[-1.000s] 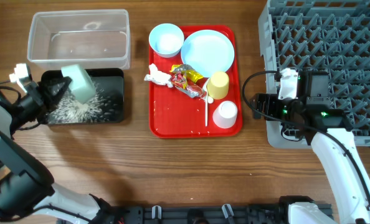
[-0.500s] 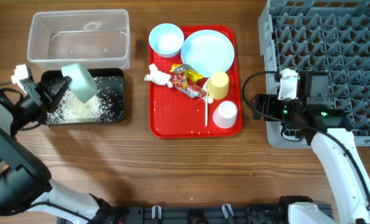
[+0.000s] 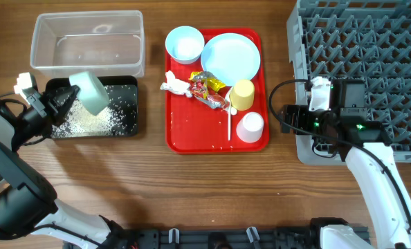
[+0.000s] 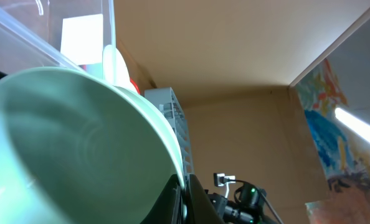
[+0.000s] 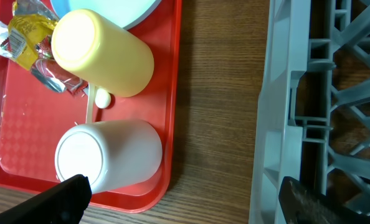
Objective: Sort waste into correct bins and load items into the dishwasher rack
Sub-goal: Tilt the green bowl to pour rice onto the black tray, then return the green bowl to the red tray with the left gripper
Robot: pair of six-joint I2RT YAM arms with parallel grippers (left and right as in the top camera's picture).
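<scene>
Two bowls [image 3: 185, 45], two cups [image 3: 242, 95], one plate [image 3: 230, 57]

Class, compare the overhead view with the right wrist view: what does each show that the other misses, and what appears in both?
Only overhead: the clear tub, the black tray scattered with rice, and a tipped bowl above it. Only right wrist: a close look at that arm's own dark fingers, spread wide. Both: the red tray, yellow cup, pale cup, wrappers and grey rack.
</scene>
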